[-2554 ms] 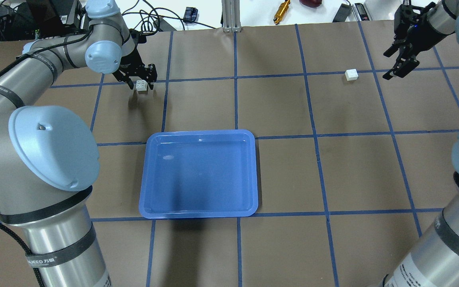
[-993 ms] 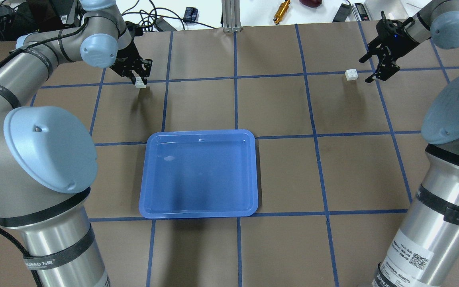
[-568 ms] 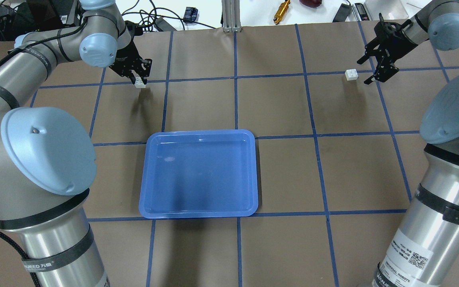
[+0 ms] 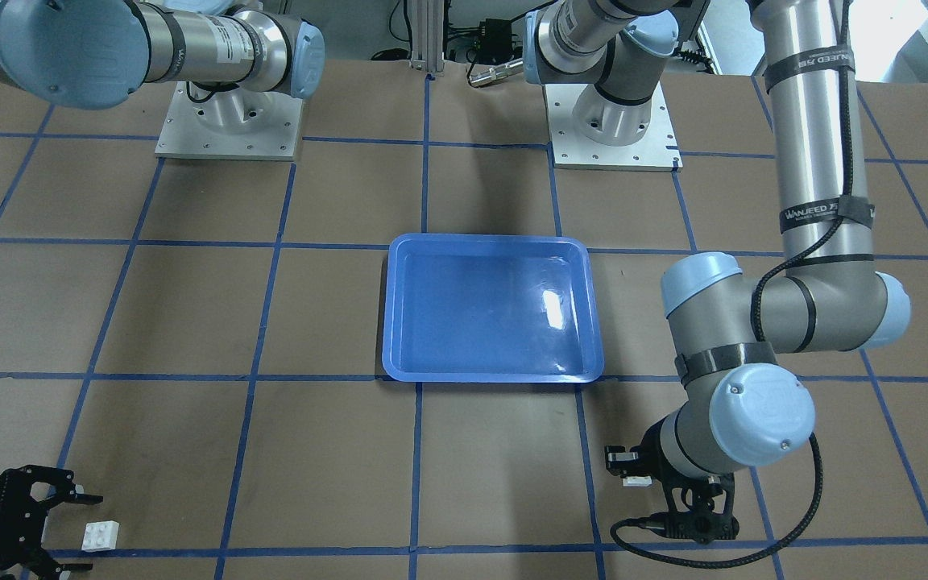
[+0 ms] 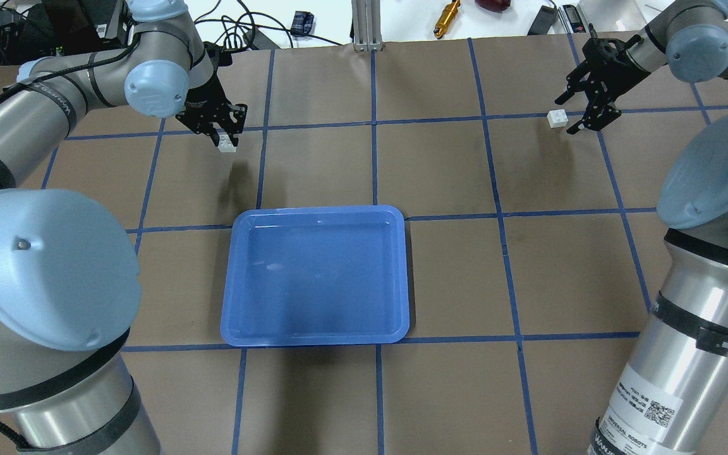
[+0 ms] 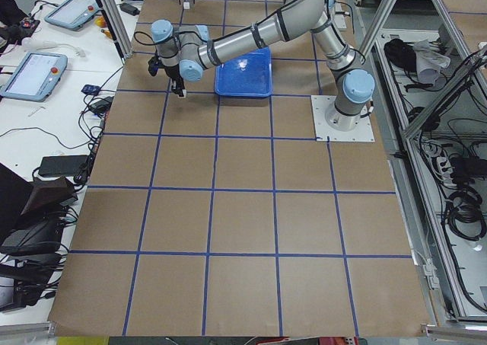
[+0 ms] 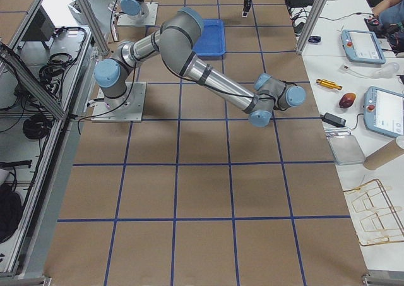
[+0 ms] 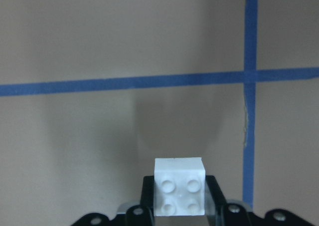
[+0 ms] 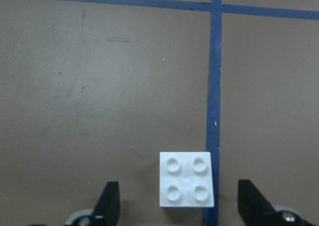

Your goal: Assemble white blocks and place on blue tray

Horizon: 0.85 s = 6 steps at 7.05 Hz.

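My left gripper point(image 5: 224, 134) is shut on one white block point(image 5: 227, 144) and holds it a little above the table, beyond the tray's far left corner. In the left wrist view the block point(image 8: 179, 193) sits studs-up between the fingers. The second white block point(image 5: 557, 118) lies on the table at the far right. My right gripper point(image 5: 567, 114) is open at this block. The right wrist view shows the block point(image 9: 187, 185) between the spread fingers point(image 9: 110, 206), untouched. The blue tray point(image 5: 316, 278) lies empty in the middle; it also shows in the front-facing view point(image 4: 492, 318).
A metal post point(image 5: 364, 25), a gold tool point(image 5: 447, 18) and cables lie past the table's far edge. The two arm bases point(image 4: 226, 121) point(image 4: 613, 121) stand on the robot's side. Blue tape lines grid the brown table.
My left gripper has lifted its white block and carried it slightly toward the tray. My right gripper has moved left, and its open fingers now flank the other block.
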Available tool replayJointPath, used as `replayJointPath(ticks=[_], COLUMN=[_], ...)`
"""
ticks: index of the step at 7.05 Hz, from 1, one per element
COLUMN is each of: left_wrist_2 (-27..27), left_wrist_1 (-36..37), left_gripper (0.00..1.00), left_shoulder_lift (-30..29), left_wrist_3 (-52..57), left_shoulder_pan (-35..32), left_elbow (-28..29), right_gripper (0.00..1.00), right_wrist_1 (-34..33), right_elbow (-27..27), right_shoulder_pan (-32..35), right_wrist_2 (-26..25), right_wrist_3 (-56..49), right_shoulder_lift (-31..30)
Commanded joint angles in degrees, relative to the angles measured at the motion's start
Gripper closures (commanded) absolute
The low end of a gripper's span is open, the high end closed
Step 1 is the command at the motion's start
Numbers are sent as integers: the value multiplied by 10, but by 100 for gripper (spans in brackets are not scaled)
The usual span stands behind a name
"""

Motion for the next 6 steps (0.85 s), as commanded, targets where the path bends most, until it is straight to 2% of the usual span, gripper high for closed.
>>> replayJointPath(ticks=[1,3,4,5,6], left_wrist_2=[-1,-1,-1,1,-7], left_wrist_1=[1,6,6,2,-1], left_gripper=[100,100,100,100,100], left_shoulder_lift=[36,80,97,116,147], left_wrist_3=[-30,-67,-98,-101,-121], left_shoulder_pan=[-17,-44,-61,-74,-91], left_elbow=[-44,-105,-125,-144,-183], right_gripper=[28,49,78,100,100], right_wrist_1=[0,0,-1,0,5], right_elbow=[0,0,-1,-1,-1], right_shoulder_pan=[-1,-1,-1,-1,0], right_wrist_2=[-1,-3,-8,-9,-8], right_wrist_3=[-1,0,2,2,2], right_shoulder_lift=[2,1,-2,-3,-4])
